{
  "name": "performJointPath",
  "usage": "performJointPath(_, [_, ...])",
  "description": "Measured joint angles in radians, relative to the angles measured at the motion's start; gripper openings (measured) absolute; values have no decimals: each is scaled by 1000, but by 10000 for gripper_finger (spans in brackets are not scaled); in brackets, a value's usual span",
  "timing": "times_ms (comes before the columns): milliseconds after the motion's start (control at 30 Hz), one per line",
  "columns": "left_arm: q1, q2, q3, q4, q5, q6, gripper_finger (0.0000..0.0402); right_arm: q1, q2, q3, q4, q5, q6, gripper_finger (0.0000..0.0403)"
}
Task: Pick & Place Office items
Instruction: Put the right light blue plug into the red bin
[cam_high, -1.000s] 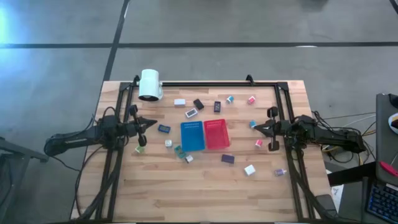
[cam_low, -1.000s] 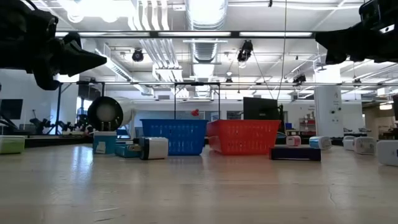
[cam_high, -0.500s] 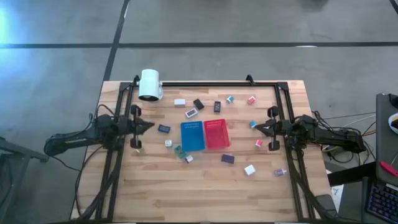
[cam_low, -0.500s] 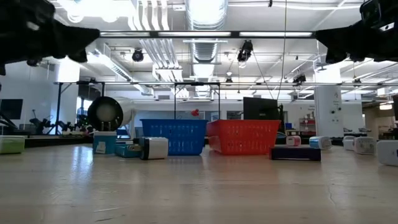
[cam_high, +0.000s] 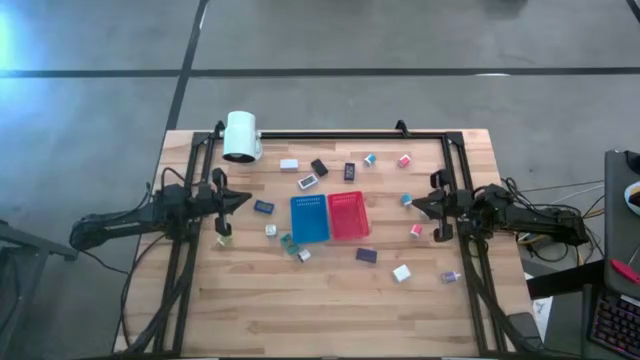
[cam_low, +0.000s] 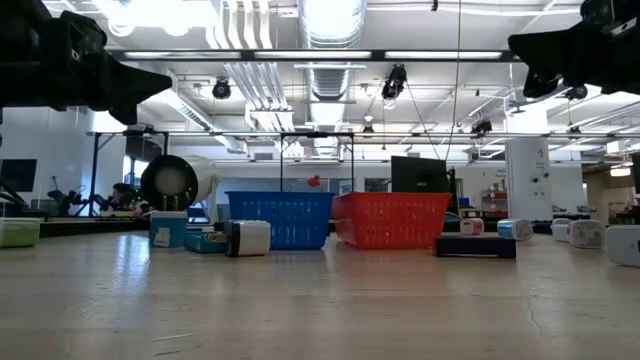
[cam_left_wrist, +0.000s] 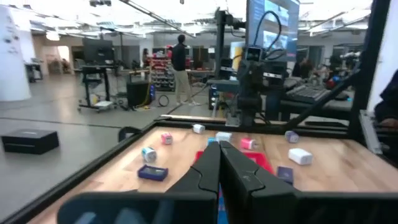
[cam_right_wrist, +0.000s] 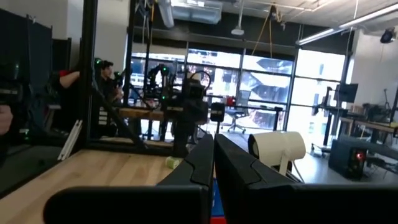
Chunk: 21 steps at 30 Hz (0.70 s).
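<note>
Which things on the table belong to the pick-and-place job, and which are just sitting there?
Part of the job:
- small office items scattered on the table, such as the white block, dark blue block, black clip, pink piece
- blue tray and red tray, likely the drop spots

Just there:
- white lamp head
- black frame rail

So there's a wooden table (cam_high: 330, 300) with a black frame (cam_high: 330, 134) around its edges. A blue tray (cam_high: 309, 218) and a red tray (cam_high: 347, 215) sit side by side, touching, mid-table. A big white lamp head (cam_high: 241, 136) lies at the far left corner. A person (cam_left_wrist: 182, 68) stands way back in the room.
</note>
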Motion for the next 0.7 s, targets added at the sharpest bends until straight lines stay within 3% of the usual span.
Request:
performJointPath(133, [0, 0, 0, 4, -63, -33, 9, 0, 5, 0, 1, 1, 2, 8])
performJointPath(400, [0, 1, 0, 40, -64, -69, 9, 0, 58, 7, 104, 74, 81, 8])
performJointPath(567, [0, 1, 0, 39, -64, -72, 9, -1, 229, 83, 93, 190, 75, 8])
performJointPath(700, [0, 1, 0, 37, -59, -23, 9, -1, 398, 181, 43, 224, 31, 8])
